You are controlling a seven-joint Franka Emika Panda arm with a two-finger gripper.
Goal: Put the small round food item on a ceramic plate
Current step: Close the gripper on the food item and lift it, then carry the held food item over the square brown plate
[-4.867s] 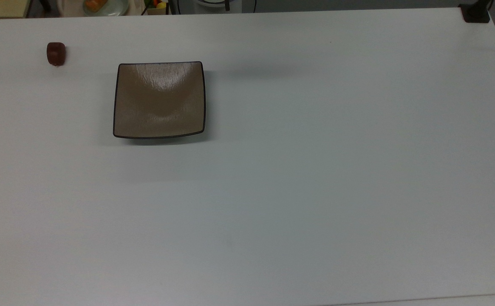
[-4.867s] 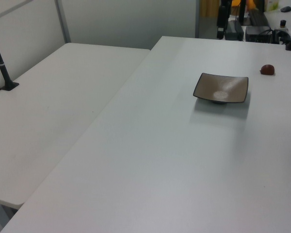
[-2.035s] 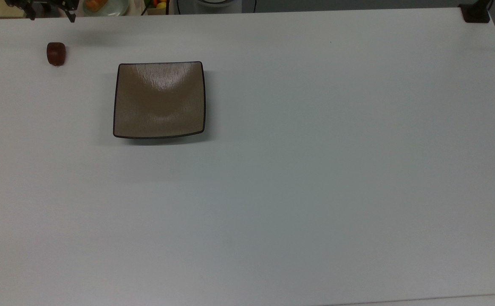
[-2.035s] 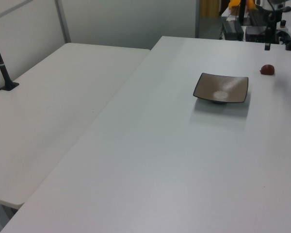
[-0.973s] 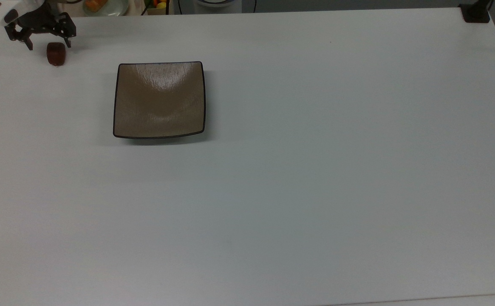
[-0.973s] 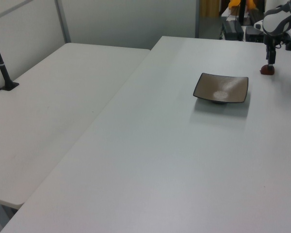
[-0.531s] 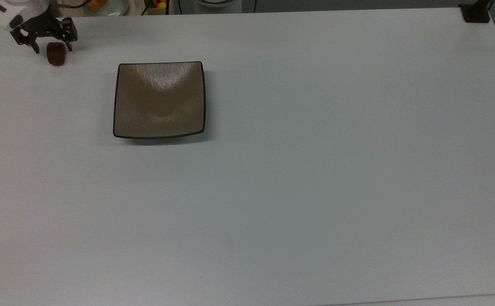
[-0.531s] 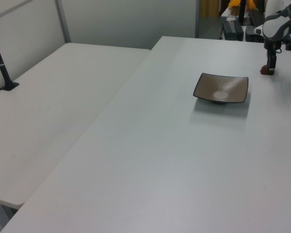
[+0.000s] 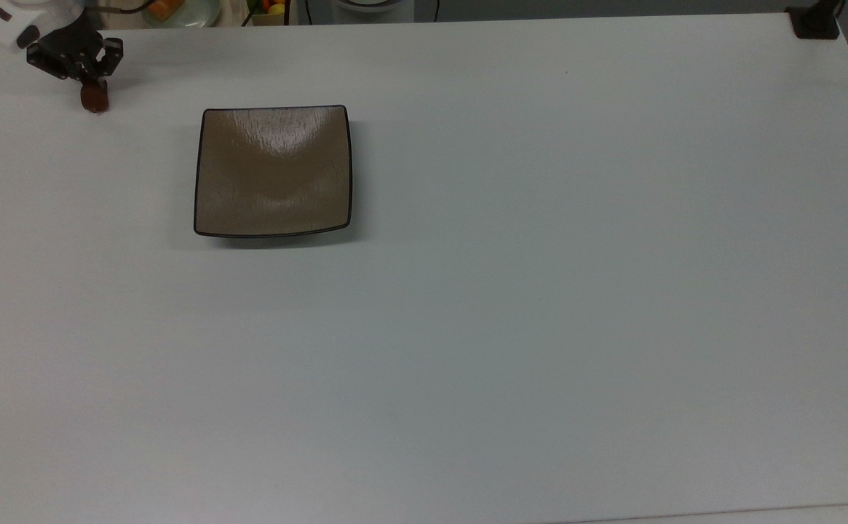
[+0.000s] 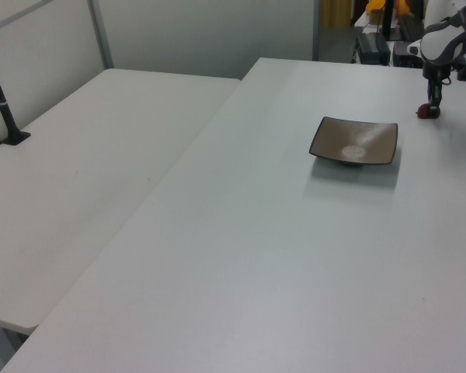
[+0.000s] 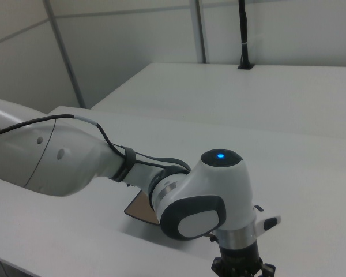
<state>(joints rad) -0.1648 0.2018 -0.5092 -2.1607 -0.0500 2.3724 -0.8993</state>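
In the top view the pincer sits in the upper left corner of the frame, its black fingers drawn in close around the small round food item, which lies on the white bench with only its lower part peeking out below the fingertips. The fingers look closed against the lump's sides, holding it. The left view shows the same spot from the side, at the upper right of the frame: the pincer points straight down, its tip right at the reddish-brown lump, which rests at bench level. The right view gives the arm up close, a white wrist with a blue light, and behind it a brown corner of the ceramic plate.

The ceramic plate lies right of and below the lump in the top view, well apart from it, with bare bench between them. In the left view the plate sits left of and below the lump.

Beyond the bench's far edge, at the top of the top view, a pale round dish with orange food shows. A black clamp sits at the upper right corner.

The lump's visible part runs slightly longer up-and-down in the top view; the fingers cover the rest.
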